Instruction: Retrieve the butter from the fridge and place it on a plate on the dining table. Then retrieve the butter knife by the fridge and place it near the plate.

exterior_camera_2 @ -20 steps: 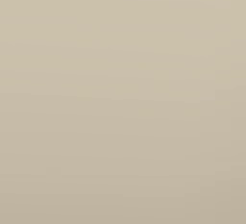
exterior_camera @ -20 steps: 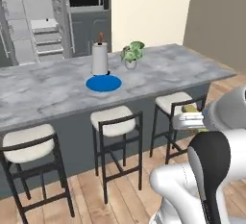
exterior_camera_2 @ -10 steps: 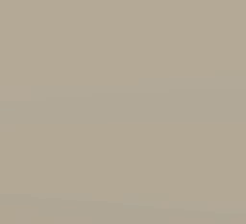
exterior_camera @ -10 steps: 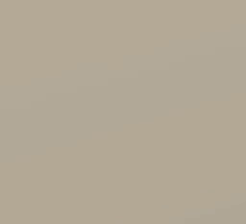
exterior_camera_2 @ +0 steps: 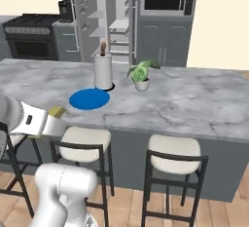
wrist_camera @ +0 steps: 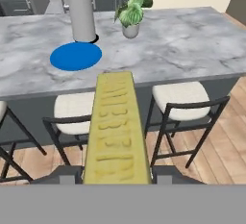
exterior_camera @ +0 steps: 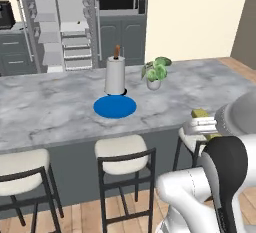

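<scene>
Since 1 second ago both base cameras have swung, so the dining table (exterior_camera: 60, 112) sits wider across the left view. Clamped between the claw's (wrist_camera: 115, 177) 2 fingers, the butter (wrist_camera: 116, 131) points ahead toward the plate (wrist_camera: 76, 56), which lies beyond it on the marble, beside a paper-towel roll (wrist_camera: 81, 15) and plant (wrist_camera: 131, 14). Stools (wrist_camera: 182, 98) stand below.
</scene>
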Motion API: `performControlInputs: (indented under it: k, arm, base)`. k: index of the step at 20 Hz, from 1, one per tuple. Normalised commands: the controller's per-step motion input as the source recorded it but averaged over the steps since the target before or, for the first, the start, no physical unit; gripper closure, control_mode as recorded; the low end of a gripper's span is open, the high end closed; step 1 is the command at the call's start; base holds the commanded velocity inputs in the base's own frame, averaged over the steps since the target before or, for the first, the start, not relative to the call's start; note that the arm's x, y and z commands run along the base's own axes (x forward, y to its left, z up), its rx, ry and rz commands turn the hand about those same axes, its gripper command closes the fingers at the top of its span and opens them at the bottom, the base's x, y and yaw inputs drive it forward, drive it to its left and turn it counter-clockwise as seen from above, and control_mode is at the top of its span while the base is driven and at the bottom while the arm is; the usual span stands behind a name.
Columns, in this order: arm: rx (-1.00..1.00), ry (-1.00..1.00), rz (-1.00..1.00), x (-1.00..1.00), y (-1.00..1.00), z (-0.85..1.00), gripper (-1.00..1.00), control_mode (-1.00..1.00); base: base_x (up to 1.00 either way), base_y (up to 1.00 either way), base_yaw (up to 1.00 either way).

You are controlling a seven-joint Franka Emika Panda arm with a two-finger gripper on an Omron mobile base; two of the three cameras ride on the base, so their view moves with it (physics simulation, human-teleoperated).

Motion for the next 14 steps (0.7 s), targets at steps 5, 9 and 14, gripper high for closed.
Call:
performControlInputs:
  k: [5,9,14]
  arm:
    - [0.0,0.0,0.0,0.0,0.0,0.0,1.0,1.0]
    - [0.0,0.0,0.0,0.0,0.0,0.0,1.0,1.0]
    - [0.0,0.0,0.0,0.0,0.0,0.0,1.0,1.0]
  base:
    - [0.7,0.21,-0.07]
    - [0.55,0.31,-0.02]
    - [0.38,0.49,0.0]
